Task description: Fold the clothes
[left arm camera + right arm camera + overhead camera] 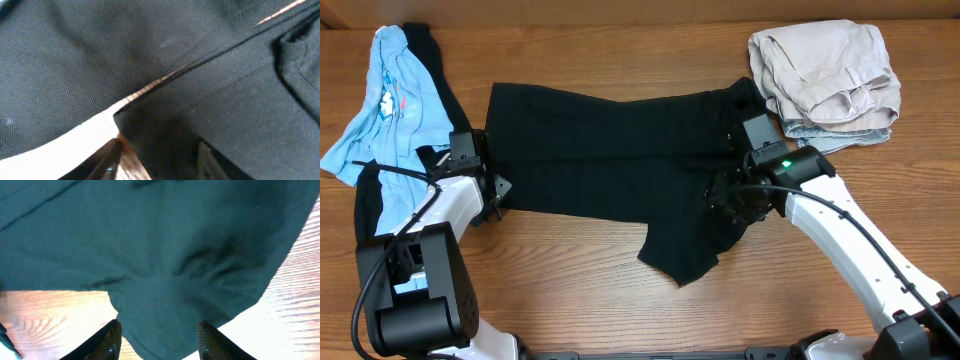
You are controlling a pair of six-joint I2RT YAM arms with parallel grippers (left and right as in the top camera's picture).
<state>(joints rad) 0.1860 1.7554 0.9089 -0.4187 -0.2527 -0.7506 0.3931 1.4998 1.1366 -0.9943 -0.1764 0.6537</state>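
A black garment point(610, 150) lies spread flat across the middle of the table, with one flap point(682, 250) lying toward the front edge. My left gripper point(492, 188) sits at the garment's left edge. In the left wrist view its fingers point(159, 162) are open, with a corner of black cloth point(165, 135) between them. My right gripper point(730, 200) is raised over the garment's right part. In the right wrist view its fingers point(159, 340) are open and are above a flap of the cloth point(165, 310).
A pile of folded beige clothes point(825, 65) lies at the back right on a bluish item point(840, 135). A light blue shirt point(385, 95) and another black piece point(430, 60) lie at the far left. The table is bare wood point(570, 270).
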